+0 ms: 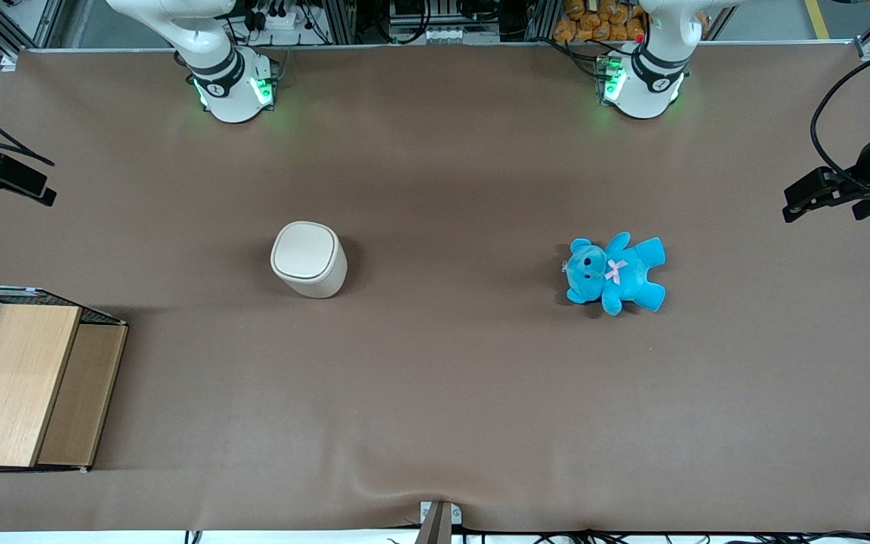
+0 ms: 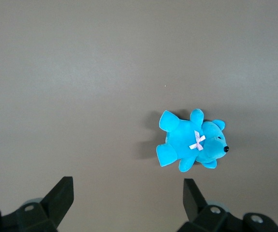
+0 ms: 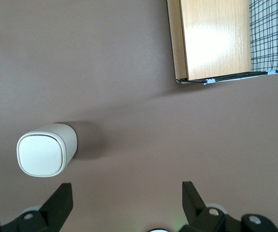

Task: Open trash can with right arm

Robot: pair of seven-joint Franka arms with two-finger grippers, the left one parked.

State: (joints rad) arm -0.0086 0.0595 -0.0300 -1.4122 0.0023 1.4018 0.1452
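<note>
The gripper [image 3: 124,203] hangs with its fingers [image 3: 59,200] spread wide and gripping nothing, high above the table [image 1: 435,393] near the working arm's end. The trash can [image 1: 308,259] stands upright with its lid flat and closed, well apart from every table edge. A wooden box [image 1: 23,381] sits at the near corner; a blue teddy [image 1: 615,272] lies toward the parked arm's end.

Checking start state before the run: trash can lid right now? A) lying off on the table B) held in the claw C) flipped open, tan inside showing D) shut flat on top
D. The trash can stands upright with its flat lid closed on top and no tan interior showing; the claw is open and hangs clear of the can, touching nothing.
</note>
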